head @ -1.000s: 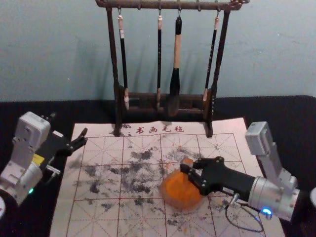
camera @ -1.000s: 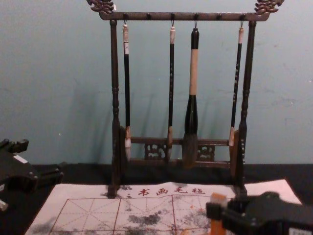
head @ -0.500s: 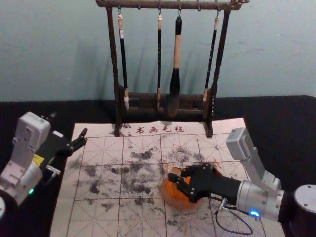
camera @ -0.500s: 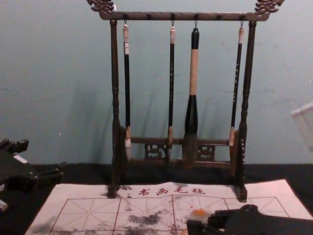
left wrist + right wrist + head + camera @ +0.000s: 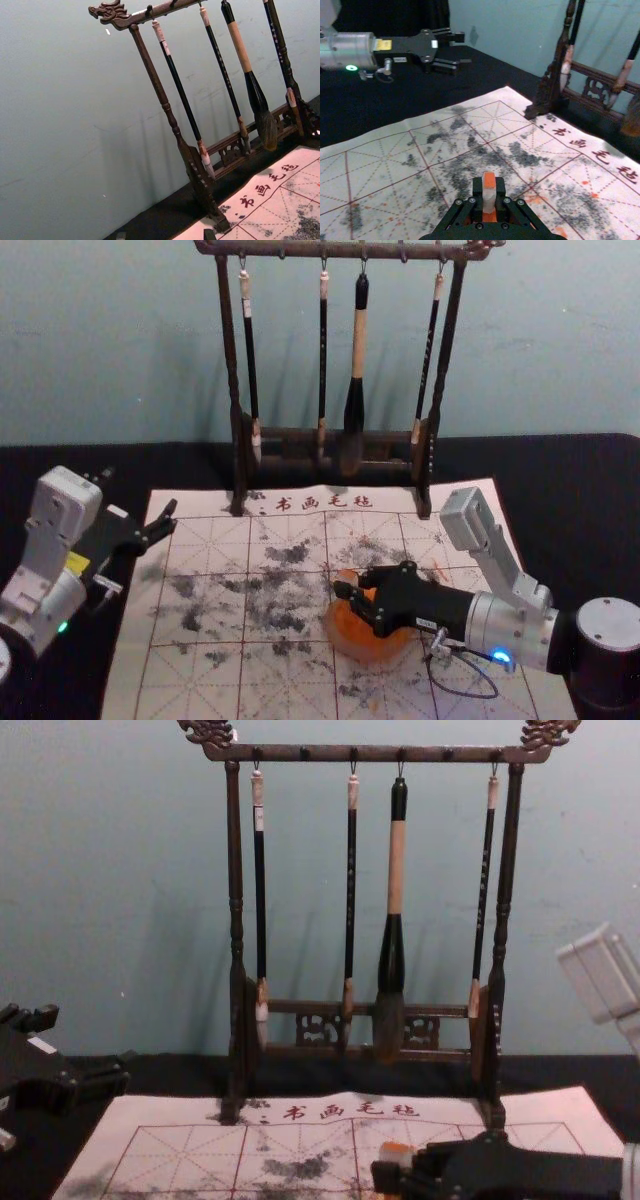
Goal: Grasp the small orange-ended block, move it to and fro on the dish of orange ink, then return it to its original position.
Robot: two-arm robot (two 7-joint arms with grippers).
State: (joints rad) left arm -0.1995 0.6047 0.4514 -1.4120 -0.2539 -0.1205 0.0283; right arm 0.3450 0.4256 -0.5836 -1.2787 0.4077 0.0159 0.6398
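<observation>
Item: orange-ended block [image 5: 489, 197], upright, pale sides clenched by my right end effector [image 5: 354, 584], at the 11 o'clock side of the orange ink dish [image 5: 362, 645]; ink contact, cannot tell. Mid-side grip: presumably frees the lower end for rubbing. Dish: flat on calligraphy mat [image 5: 195, 685], approached from 3 o'clock. Left end effector [image 5: 138, 491]: parked, released, dish's 10 o'clock, leaving working room.
</observation>
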